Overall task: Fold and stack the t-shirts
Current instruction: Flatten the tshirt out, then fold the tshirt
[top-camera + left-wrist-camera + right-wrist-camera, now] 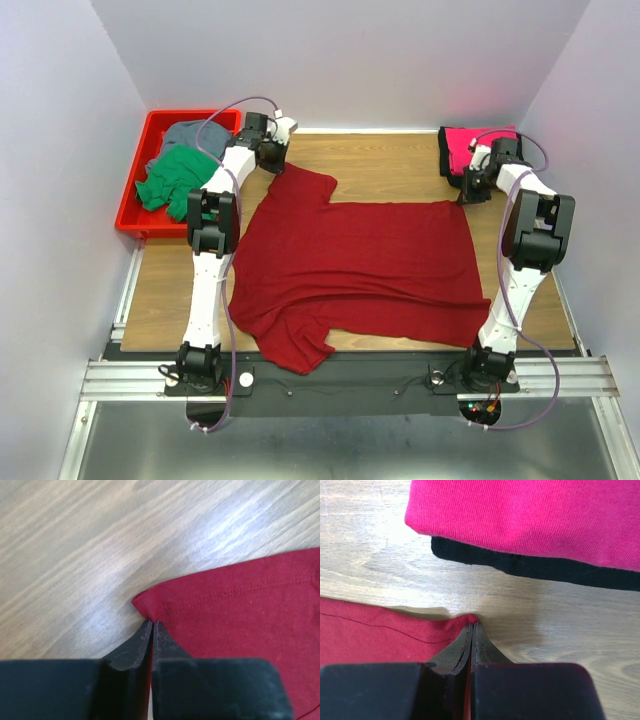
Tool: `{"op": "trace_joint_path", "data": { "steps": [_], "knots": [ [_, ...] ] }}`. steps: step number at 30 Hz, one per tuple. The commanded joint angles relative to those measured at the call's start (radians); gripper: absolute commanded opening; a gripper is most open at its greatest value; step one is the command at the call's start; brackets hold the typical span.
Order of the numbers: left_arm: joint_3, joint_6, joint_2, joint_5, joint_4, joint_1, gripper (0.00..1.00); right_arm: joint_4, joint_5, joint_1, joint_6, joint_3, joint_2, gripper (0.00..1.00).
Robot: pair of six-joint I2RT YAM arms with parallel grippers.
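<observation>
- You have the dark red t-shirt (355, 265) flat on the table (165, 290), near sleeve at the table's front edge; bare wood left of it.
- Your left gripper (152, 624): clamped on its far sleeve corner.
- Your right gripper (471, 626): clamped on its far right corner.
- Just beyond that corner: folded stack (530, 510), pink over black.
- Far left of it: red bin (131, 185) of loose shirts (172, 180).

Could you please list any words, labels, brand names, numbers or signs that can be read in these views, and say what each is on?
None: no text is readable in any view.
The dark red t-shirt, the folded pink shirt, the black shirt under it, the red bin and the wooden table show no print, label or number.
</observation>
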Motion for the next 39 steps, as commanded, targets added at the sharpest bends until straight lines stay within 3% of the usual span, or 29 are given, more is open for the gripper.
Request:
{"op": "trace_joint_path", "data": {
  "steps": [1,18,25,35,39],
  "knots": [
    [0.074,-0.002,-0.025,0.023,0.049,-0.002,0.0,0.003,0.003,0.004,0.001,0.032,-0.018,0.01],
    [0.157,-0.081,-0.16,-0.003,0.388,0.039,0.0,0.003,0.039,-0.002,0.026,0.329,0.019,0.01],
    [0.133,-0.055,-0.191,0.043,0.422,0.047,0.0,0.003,0.045,-0.002,-0.006,0.405,0.05,0.01],
    [-0.133,0.023,-0.366,0.152,0.432,0.054,0.0,0.005,0.023,-0.002,-0.055,0.316,-0.012,0.01],
    [-0.362,0.058,-0.503,0.161,0.504,0.054,0.0,0.005,0.016,-0.006,-0.081,0.268,-0.044,0.01]
  ]
}}
